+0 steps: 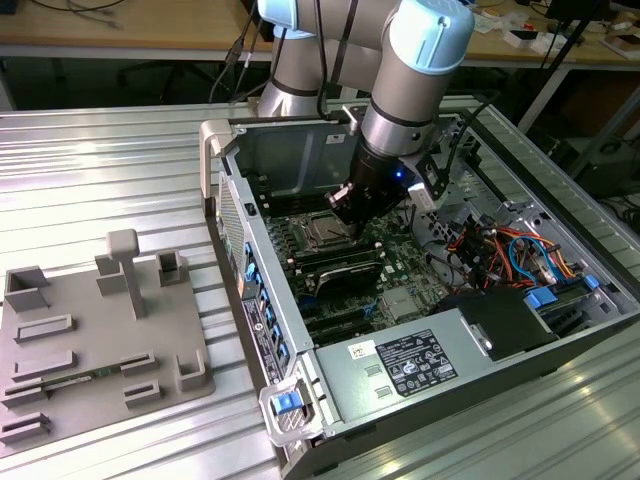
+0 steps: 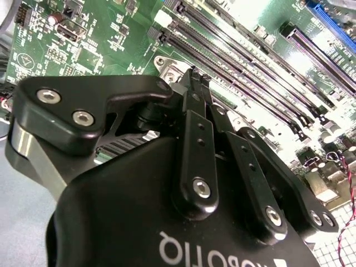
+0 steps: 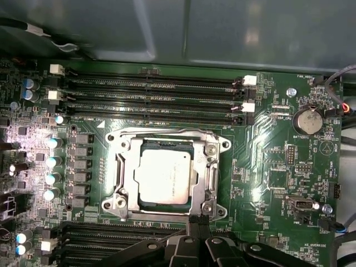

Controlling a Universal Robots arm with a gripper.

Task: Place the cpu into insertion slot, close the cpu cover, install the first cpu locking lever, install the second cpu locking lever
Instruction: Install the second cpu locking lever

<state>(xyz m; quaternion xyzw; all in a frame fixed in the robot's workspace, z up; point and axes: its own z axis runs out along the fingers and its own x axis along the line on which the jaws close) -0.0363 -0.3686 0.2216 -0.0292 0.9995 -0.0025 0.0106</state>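
Observation:
The cpu [image 3: 164,178], a silver-grey square chip, lies flat in the insertion slot [image 3: 114,203] on the green motherboard. The cpu cover [image 3: 210,167], a thin silver frame, lies down around the chip. In the first wrist view my gripper [image 3: 197,219] is shut, its black fingertips pressed together at the socket's rim, beside one corner. The second wrist view shows the same shut gripper [image 2: 194,73] over the board. In the exterior view the gripper [image 1: 345,205] hangs inside the open computer case, just above the cpu [image 1: 325,232]. Thin locking levers can be made out along the socket's sides.
Long black memory slots [image 3: 150,103] run along both sides of the socket. A grey power-supply box [image 1: 410,365] with a white label fills the case's front. Coloured cables [image 1: 500,250] lie at the exterior view's right. A grey fixture plate [image 1: 90,340] rests on the table at its left.

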